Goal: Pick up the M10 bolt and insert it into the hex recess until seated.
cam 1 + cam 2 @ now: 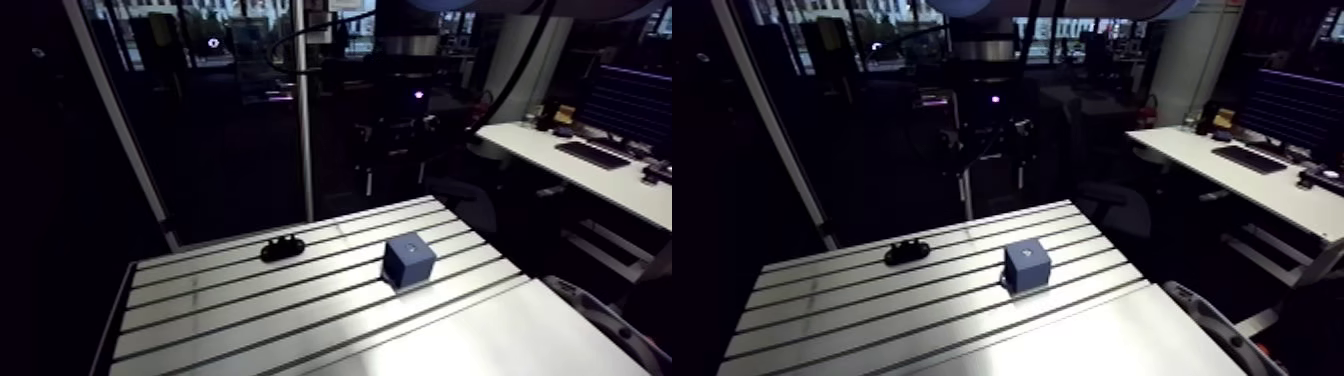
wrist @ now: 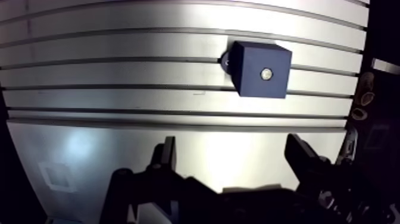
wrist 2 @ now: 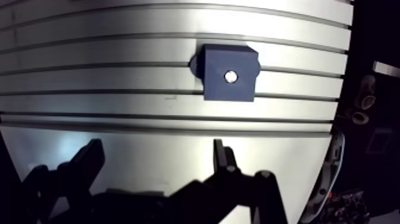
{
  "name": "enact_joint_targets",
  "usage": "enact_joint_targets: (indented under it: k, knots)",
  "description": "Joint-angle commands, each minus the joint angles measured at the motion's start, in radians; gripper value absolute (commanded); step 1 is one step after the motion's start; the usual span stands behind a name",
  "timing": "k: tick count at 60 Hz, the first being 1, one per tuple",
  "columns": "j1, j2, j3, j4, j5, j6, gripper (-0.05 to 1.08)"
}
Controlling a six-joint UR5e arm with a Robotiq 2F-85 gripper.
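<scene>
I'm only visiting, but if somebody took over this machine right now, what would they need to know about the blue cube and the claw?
Pincer: open, empty, hanging over the table, short of the blue block.
Blue block: stands on the table, with a bright round spot in its top face. Whether that is a bare recess or a bolt head cannot be told.
Small black object: lies apart from the block, too dark to identify.
Done: nothing confirmed.
Left: check the spot. If it is a bare recess, find the bolt, grasp it and seat it.

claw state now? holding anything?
The claw is open and holds nothing; the blue block sits ahead of it, apart from its fingers.
</scene>
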Motion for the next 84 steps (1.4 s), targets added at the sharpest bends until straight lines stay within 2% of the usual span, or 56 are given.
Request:
enact_joint_targets:
  k: [1, 7, 9, 14, 25, 42, 55, 71, 84]
  knots:
    - [0.093, -0.039, -0.035, 0.09, -0.004, 0.117, 0.01]
    - [0.101, -0.038, -0.057, 0.115, -0.003, 0.138, 0.01]
    - [0.102, -0.037, -0.076, 0.127, 0.006, 0.144, 0.01]
    - [0.109, -0.038, -0.092, 0.142, 0.009, 0.144, 0.01]
    - [0.172, -0.047, -0.137, 0.148, 0.035, 0.143, 0.01]
    - [0.204, -0.074, -0.153, 0.183, 0.036, 0.142, 0.01]
    - [0.204, -0.101, -0.185, 0.226, 0.037, 0.142, 0.01]
    - [0.204, -0.131, -0.176, 0.231, 0.037, 0.142, 0.01]
    - [0.205, -0.142, -0.178, 0.234, 0.029, 0.144, 0.01]
